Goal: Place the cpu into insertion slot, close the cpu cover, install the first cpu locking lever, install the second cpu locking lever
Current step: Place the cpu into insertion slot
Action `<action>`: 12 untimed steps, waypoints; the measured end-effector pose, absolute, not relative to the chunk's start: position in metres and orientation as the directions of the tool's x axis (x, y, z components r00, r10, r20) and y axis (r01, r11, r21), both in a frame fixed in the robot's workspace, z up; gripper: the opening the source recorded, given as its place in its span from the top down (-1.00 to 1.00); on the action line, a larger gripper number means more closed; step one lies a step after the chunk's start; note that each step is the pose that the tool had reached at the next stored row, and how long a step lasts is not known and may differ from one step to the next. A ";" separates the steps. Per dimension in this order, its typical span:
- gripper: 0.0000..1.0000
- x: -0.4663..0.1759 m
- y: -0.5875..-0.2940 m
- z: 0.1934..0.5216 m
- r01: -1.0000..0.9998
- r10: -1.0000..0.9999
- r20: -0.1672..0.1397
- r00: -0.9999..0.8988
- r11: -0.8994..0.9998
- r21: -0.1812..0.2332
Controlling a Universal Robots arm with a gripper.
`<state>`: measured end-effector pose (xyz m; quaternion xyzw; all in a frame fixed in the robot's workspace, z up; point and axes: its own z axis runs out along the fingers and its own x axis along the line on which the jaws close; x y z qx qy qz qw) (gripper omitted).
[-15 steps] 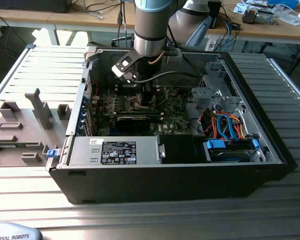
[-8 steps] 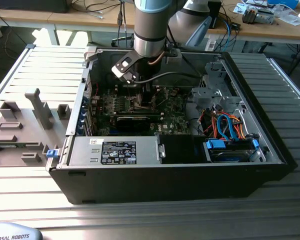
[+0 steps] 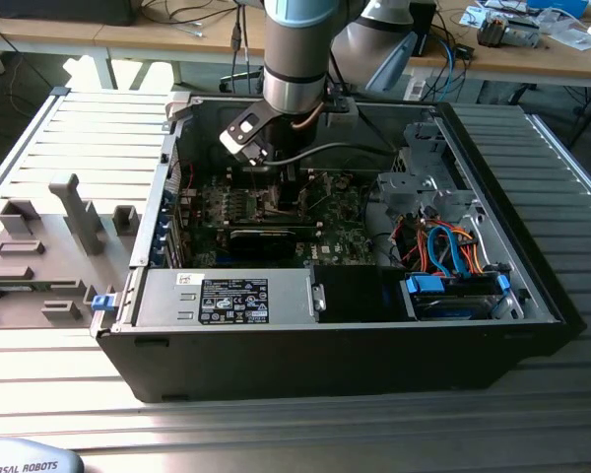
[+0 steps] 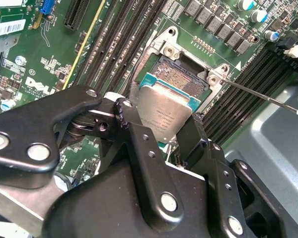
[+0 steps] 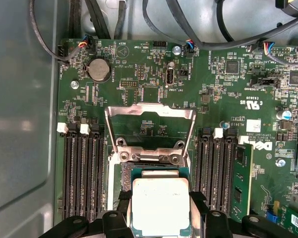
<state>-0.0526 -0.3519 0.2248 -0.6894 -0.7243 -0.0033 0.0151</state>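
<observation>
One black metal gripper point(image 4: 159, 121) clamped on the flat silver-grey square cpu point(image 5: 160, 206), tilted just over the silvery-bordered square insertion slot point(image 4: 181, 75), thin silvery-framed cpu cover point(image 5: 149, 110) standing open.

The exterior view looks down into the open computer case point(image 3: 325, 370); both wrist views sit close above its board point(image 5: 228, 99), sharing the chip point(image 4: 164, 111).

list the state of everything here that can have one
insertion slot: uncovered, contacts partly exposed
cpu: gripped, over the insertion slot, not seated
hand: shut on the cpu
cpu cover: swung open
locking lever: released, sticking out
computer case: side open
</observation>
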 end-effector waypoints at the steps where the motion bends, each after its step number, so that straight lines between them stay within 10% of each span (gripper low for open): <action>1: -0.08 -0.053 -0.352 0.225 0.999 0.998 0.026 -0.049 0.050 -0.016; 12: -0.08 -0.053 -0.352 0.223 0.999 0.998 0.026 -0.049 0.050 -0.016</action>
